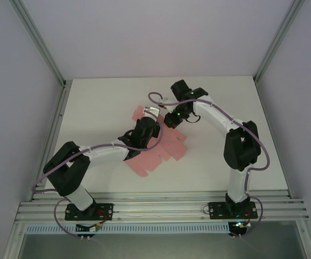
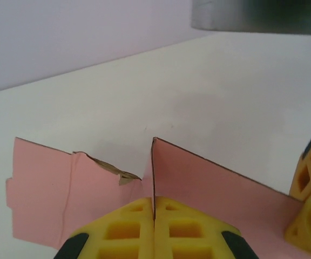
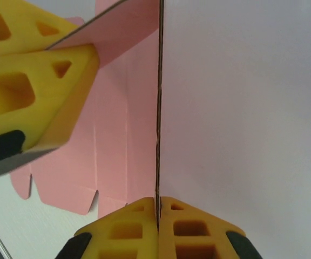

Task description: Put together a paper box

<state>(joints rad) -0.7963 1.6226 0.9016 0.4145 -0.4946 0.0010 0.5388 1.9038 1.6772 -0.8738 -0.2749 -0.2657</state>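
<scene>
The paper box [image 1: 151, 157] is a flat salmon-pink die-cut sheet with flaps and tabs, lying mid-table with its far part lifted. My left gripper [image 1: 150, 121] is shut on a raised panel of it; in the left wrist view the fingers [image 2: 123, 229] pinch the card's thin edge, and the panel [image 2: 215, 183] stands to the right. One flap [image 2: 99, 164] has a torn, crumpled edge. My right gripper [image 1: 171, 117] is shut on the same raised card, its edge running up from the fingertips [image 3: 139, 226]. The left gripper's yellow fingers [image 3: 36, 81] sit close by, over the sheet [image 3: 117, 151].
The white table [image 1: 90, 108] is bounded by aluminium frame posts [image 1: 39, 43] at the back corners and rails [image 1: 161, 208] along the near edge. Pale walls surround it. Both arms crowd together over the sheet's far end.
</scene>
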